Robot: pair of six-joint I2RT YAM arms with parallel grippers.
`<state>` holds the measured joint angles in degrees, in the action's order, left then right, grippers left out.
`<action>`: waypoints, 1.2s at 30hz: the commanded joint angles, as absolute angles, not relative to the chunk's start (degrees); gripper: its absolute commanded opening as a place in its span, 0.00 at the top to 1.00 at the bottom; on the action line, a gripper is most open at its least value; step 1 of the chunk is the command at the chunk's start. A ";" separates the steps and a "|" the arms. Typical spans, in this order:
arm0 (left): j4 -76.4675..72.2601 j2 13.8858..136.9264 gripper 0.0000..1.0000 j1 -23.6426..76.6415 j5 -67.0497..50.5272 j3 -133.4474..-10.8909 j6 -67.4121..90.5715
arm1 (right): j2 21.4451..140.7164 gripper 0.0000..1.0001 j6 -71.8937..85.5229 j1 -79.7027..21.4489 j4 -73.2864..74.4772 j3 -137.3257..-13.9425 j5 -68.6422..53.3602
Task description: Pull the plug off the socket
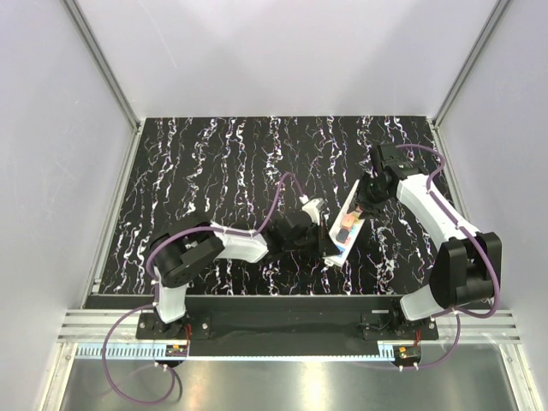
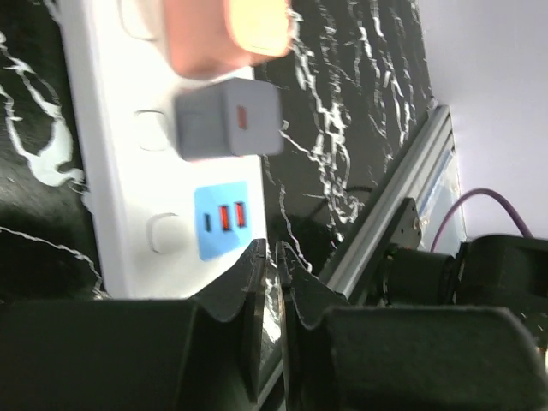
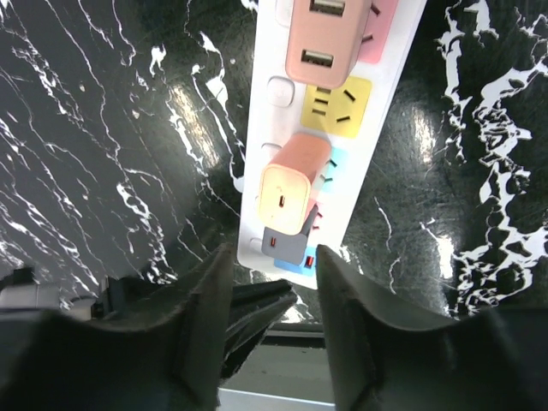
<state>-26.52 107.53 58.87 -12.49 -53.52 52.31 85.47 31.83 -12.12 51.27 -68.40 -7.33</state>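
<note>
The socket [image 1: 352,210] is a white strip lying slantwise on the black marbled table between my two arms. The plug [image 3: 291,184], a small orange-peach block, sits in an outlet near its near end and also shows at the top of the left wrist view [image 2: 227,34]. My right gripper [image 3: 274,253] hovers over the strip's far half, open, with nothing between its fingers [image 3: 214,317]. My left gripper [image 2: 274,253] is shut beside the strip's near corner, just past the blue USB face [image 2: 224,220]. Nothing shows between its fingers. From above, the left gripper [image 1: 328,250] is at the strip's near end and the right gripper [image 1: 364,205] at its far half.
A grey-white cube adapter [image 2: 227,120] is plugged in between the plug and the blue face. A larger pink adapter [image 3: 330,38] sits further along, past a yellow outlet [image 3: 338,107]. The aluminium rail [image 2: 402,214] marks the table's front edge. White walls enclose the other sides.
</note>
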 commanded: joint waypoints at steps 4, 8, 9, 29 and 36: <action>-30.93 111.27 0.85 58.27 -14.41 -54.67 55.45 | 86.48 0.54 34.54 -13.70 49.13 -68.64 -3.97; -33.05 112.85 0.85 57.74 -16.26 -54.75 57.30 | 87.45 0.40 34.89 -14.06 49.13 -69.17 -3.25; -32.18 112.76 0.85 57.74 -16.00 -54.76 57.30 | 87.63 0.40 34.98 -14.15 49.04 -69.08 -3.77; -19.87 113.20 0.89 57.04 -12.22 -56.95 57.22 | 91.84 0.44 36.04 -15.91 46.58 -66.00 -1.67; -17.84 113.55 0.89 57.04 -12.13 -57.74 57.04 | 93.60 0.44 36.39 -16.17 45.79 -66.27 -1.41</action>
